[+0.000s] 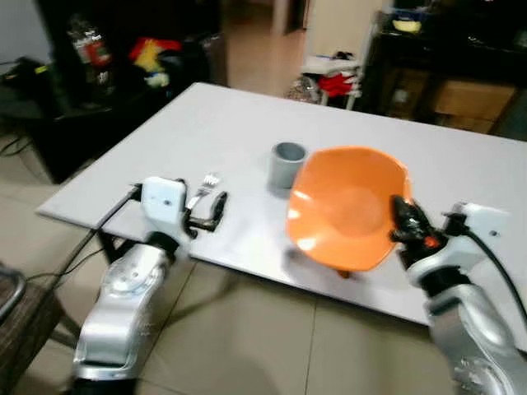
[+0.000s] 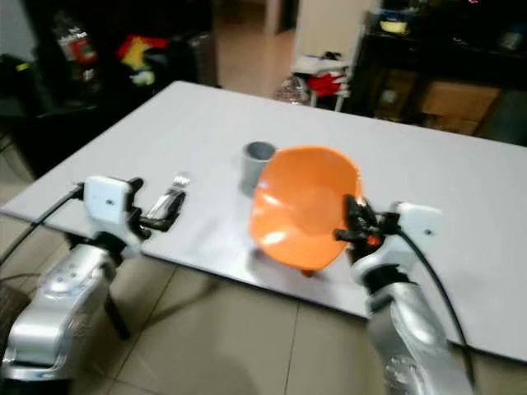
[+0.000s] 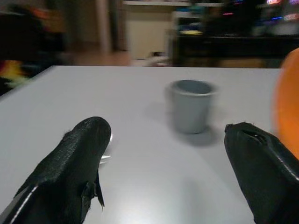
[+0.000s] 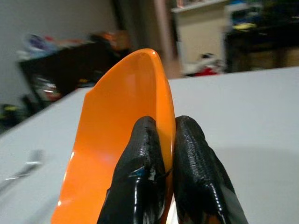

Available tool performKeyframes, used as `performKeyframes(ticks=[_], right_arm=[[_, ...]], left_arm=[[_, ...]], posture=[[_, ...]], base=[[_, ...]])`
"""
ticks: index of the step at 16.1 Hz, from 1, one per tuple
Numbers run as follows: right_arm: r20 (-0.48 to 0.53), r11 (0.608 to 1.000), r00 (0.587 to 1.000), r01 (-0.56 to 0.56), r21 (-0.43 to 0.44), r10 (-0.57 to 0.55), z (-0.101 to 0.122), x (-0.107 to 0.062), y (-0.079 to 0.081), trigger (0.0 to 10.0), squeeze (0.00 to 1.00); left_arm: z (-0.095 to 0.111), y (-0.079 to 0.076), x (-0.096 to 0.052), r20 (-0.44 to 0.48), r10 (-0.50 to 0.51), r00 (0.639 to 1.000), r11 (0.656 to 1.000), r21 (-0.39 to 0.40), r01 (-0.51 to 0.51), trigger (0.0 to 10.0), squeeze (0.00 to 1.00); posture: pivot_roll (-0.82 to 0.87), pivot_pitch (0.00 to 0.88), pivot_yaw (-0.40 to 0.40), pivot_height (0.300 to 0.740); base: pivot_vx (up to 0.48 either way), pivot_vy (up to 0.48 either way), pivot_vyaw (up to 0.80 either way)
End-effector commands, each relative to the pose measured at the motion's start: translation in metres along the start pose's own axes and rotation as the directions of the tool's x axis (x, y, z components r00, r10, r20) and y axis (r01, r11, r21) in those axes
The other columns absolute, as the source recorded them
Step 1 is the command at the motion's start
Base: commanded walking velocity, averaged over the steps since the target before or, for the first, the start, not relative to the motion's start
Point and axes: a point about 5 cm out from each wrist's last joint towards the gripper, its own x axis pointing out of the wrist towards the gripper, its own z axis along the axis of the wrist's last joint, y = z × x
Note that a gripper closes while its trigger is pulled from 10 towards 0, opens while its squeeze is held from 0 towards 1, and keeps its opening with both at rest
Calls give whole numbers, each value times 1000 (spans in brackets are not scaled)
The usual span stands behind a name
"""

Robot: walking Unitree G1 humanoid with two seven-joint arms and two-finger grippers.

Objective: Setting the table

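1. The white table (image 1: 206,123) spreads before me; its near edge runs under both my arms.
2. The orange bowl (image 1: 346,206) is glossy and tilted, hollow facing me, held above the table's near edge; my right gripper (image 1: 401,220) is clamped on its rim.
3. The grey cup (image 1: 288,163) stands upright just behind the bowl.
4. My left gripper (image 1: 210,211) hovers spread apart beside the fork (image 1: 203,189); the fork lies flat, tines pointing away.
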Motion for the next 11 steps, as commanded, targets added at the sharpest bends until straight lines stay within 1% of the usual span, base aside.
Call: performKeyframes(ticks=[1,3,6,8,11], right_arm=[[46,1000,999,-19,5,19,8,1,5,10000,0],[47,999,999,-23,40,21,10,1,5,10000,0],[69,998,997,-31,47,27,16,0,3,10000,0],[88,998,996,-33,47,28,22,0,1,10000,0],[90,999,995,-35,42,31,25,3,-1,10000,0]], left_arm=[[2,6,-1,3,13,1000,1000,18,-13,10000,0],[2,5,-1,4,10,1000,1000,17,-10,10000,0],[2,3,0,7,0,1000,1000,14,0,10000,0],[2,3,0,11,-3,1000,1000,14,3,10000,0],[2,3,-1,13,-1,1000,1000,14,1,10000,0]], posture=[[-12,0,-31,740],[-13,0,-31,740],[-20,0,-28,740],[-20,0,-28,740],[-15,0,-34,740]], base=[[330,0,0],[328,0,0],[328,0,-800],[328,0,0],[330,0,0]])
